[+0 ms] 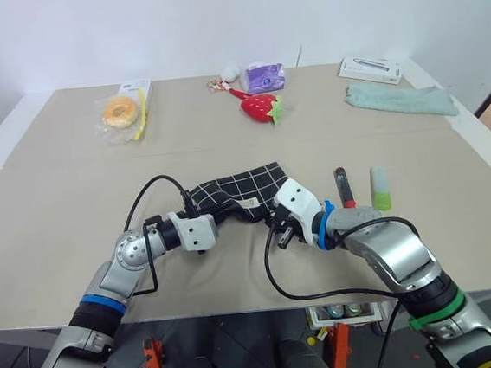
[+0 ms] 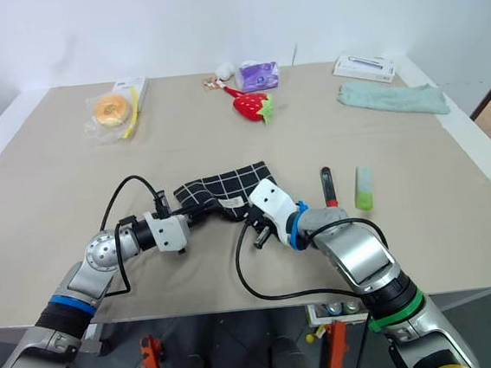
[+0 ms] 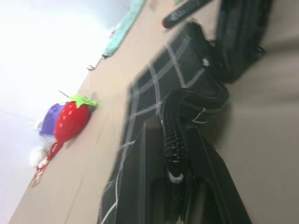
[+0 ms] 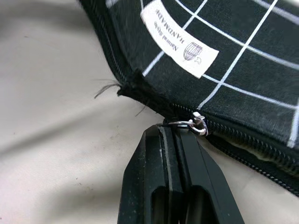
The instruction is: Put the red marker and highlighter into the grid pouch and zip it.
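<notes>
The pouch point(image 1: 237, 189) is seen lying flat near the front of the table point(image 1: 48, 212), black w/ white grid lines & a small white label point(image 4: 180, 44). It is pinched at both ends by the 2 grippers. The left gripper point(image 1: 213, 225) is pressed shut on the pouch's left edge; in the left wrist view the zipper band point(image 3: 175, 135) is seen squeezed between the black fingers point(image 3: 149, 182). The right gripper point(image 4: 176, 133) is shut tight at the zipper end by the label, w/ its tips touching the small metal ring point(image 4: 189, 124) of the zipper pull; whether the pull itself is gripped can't be told. The zipper is seen partly open just past the ring, w/ a pale gap showing along the teeth. The marker point(image 1: 343, 187) is laid on the table just right of the pouch, red end toward the robot, not touched by anything. The highlighter point(image 1: 381, 188) is laid just right of the marker, a bit apart from it, green w/ a pale top. Both are outside the pouch. At the back of the table are seen a bagged donut point(image 1: 120, 112), a strawberry toy point(image 1: 260, 107), a purple packet point(image 1: 265, 77), a white box point(image 1: 370, 69) & a teal cloth point(image 1: 401, 99), all well apart from the pouch.
</notes>
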### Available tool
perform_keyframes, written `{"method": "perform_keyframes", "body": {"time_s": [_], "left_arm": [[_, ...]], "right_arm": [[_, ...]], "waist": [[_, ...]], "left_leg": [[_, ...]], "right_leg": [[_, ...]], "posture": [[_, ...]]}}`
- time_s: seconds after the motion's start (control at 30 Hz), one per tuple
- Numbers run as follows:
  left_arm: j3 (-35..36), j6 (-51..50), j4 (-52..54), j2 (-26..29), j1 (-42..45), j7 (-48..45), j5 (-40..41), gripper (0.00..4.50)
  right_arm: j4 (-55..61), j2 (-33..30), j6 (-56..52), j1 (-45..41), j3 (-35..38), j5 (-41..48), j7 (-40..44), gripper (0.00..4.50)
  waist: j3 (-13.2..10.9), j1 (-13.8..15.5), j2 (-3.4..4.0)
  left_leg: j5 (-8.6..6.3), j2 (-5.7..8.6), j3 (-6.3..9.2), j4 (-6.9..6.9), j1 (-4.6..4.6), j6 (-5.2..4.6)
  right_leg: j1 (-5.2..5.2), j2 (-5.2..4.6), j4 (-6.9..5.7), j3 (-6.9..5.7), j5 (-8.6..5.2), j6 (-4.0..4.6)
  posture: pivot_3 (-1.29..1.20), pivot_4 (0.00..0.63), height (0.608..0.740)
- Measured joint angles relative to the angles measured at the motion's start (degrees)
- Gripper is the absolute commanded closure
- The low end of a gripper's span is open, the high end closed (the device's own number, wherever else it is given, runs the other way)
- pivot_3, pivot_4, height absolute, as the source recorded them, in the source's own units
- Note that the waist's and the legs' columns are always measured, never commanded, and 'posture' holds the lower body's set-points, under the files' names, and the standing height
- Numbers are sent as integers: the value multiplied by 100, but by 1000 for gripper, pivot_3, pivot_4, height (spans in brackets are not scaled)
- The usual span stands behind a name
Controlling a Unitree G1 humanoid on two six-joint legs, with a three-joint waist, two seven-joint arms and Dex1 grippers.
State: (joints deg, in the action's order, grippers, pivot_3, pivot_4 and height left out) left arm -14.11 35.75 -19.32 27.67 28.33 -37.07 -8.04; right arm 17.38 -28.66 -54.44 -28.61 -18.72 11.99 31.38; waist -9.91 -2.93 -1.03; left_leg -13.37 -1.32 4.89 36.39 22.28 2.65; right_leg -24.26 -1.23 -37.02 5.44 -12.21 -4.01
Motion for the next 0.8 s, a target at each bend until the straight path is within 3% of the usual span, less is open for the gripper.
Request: {"method": "perform_keyframes", "body": {"time_s": [0.43,0.8], "left_arm": [[62,-133,147,-45,9,-50,207,4500],[88,-193,150,-128,12,-71,228,4500]], "right_arm": [[418,461,71,190,-10,466,359,4447],[386,278,172,306,94,425,374,4447]], "waist": [[-1,8,0],[-1,13,0]], "left_leg": [[0,-8,1,-1,3,0],[0,-6,1,1,5,0]], "right_leg": [[-2,8,0,0,-1,2],[-3,7,1,0,-1,2]], "posture": [[0,150,739],[0,150,739]]}}
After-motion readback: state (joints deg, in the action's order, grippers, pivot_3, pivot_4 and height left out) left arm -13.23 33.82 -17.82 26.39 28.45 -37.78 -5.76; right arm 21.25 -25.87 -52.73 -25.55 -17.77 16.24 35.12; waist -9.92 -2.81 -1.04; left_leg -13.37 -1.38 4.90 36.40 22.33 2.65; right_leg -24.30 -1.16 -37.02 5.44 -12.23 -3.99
